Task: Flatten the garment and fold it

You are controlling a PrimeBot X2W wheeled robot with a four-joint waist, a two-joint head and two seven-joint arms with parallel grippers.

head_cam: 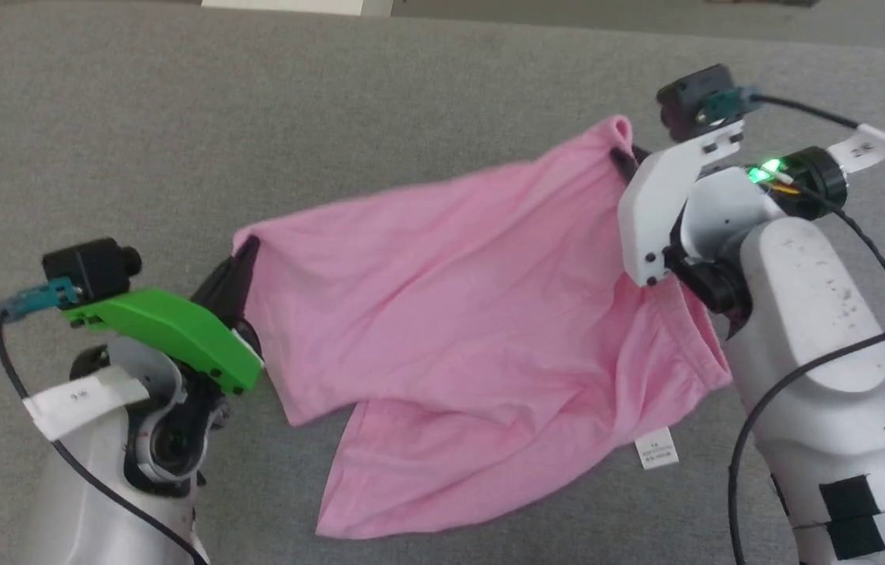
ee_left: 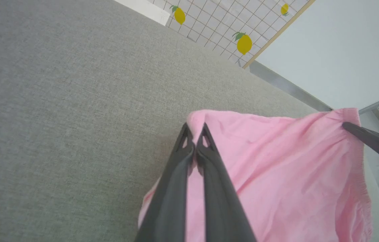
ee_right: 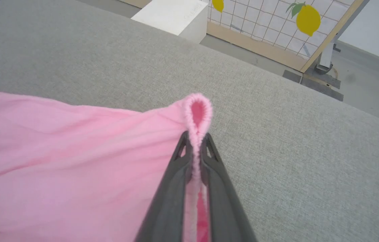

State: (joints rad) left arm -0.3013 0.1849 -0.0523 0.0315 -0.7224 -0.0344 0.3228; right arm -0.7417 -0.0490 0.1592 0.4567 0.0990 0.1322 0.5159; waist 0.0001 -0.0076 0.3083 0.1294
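the pink shorts (head_cam: 458, 314) hang between the two claws like a little washing line over the grey counter (head_cam: 176, 118). the left claw (head_cam: 248, 249) is pressed together on one corner of the shorts. you can see its two dark fingers (ee_left: 209, 158) shut on the pink edge in the left wrist view. the right claw (head_cam: 621, 161) is pressed together too, and it pinches the puffy waistband (ee_right: 198, 111), which pokes up past its tips in a small loop.

the line from claw to claw is slanted. the left claw is closer to the robot, and the right claw is further away and up to the right. the top edge of the shorts runs along that line and looks almost tight, with just a few soft folds.

all the loose cloth is on the robot's side of the line. one leg (head_cam: 411, 486) flops down onto the counter, and the small white label (head_cam: 657, 450) sticks out near the right arm.

so the next move likely depends on this one thing — the floppy part lies toward the robot. i think both claws need to pull away from it, spreading the shorts flat before any fold.
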